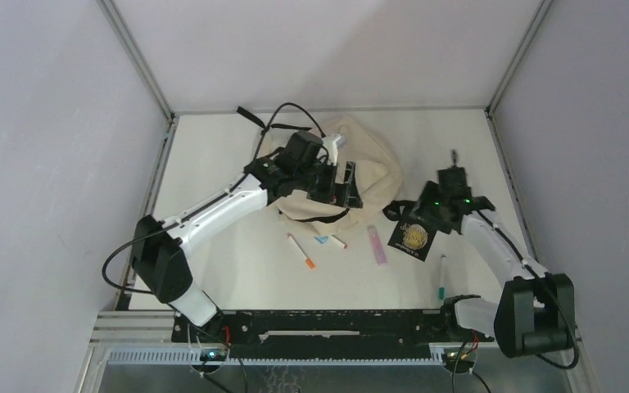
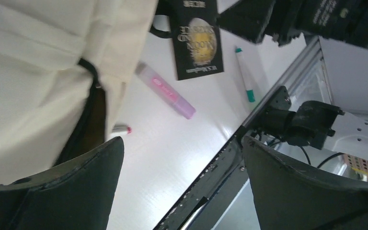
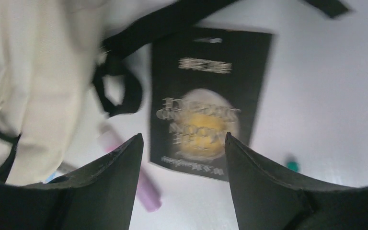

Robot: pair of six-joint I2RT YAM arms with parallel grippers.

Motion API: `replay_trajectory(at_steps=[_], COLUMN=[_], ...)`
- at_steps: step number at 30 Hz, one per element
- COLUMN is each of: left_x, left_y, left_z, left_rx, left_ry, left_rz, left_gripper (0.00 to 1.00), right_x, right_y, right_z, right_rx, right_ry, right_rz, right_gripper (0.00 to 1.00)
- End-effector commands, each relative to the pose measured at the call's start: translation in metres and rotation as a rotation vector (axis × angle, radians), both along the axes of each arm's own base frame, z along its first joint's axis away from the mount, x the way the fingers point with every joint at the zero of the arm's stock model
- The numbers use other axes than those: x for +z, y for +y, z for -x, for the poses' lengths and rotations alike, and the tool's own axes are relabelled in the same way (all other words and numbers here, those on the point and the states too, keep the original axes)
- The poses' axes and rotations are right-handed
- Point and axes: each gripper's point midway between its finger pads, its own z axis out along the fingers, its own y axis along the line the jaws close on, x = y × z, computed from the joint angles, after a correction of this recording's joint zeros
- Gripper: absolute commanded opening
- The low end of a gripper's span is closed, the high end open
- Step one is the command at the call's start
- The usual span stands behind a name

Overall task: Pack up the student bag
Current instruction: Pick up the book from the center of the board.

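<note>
Booklet [image 3: 206, 100] lies flat just below the right gripper [image 3: 182, 139], jaws apart and empty; the left gripper [image 1: 342, 184] hovers wide apart over the student bag [image 1: 373, 168], mid-table, to the booklet's left.

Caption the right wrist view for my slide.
Open right fingers hover above a black book beside the cream student bag.

Book [image 3: 206, 105] lettering blurred, student bag [image 3: 28, 72] cropped
</note>
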Motion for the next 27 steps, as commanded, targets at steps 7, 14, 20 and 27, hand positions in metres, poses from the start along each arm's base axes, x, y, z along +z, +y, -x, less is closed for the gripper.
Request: replay_trajectory(at_steps=[7, 14, 20, 27], left_x=[-0.037, -0.087, -0.129, -0.146], left_y=[-0.116, -0.149, -0.158, -0.168], left_z=[0.023, -0.007, -0.008, 0.003], left_rx=[-0.191, -0.141, -0.172, -0.208], left_ry=[0.146, 0.138, 0.182, 0.268], left_rz=[0.092, -0.007, -0.082, -0.055], left_gripper=[0.96, 0.95, 0.95, 0.95], right_x=[-0.040, -0.056, -0.063, -0.065], right_y=[-0.052, -0.049, -0.049, -0.043], right_z=[0.022, 0.022, 0.020, 0.017], right_rx=[-0.203, -0.199, -0.202, -0.207], right_ry=[0.018, 0.030, 0.041, 0.043], right_rz=[-0.236, -0.306, -0.321, -0.384], right_gripper=[0.71, 0.66, 0.65, 0.65])
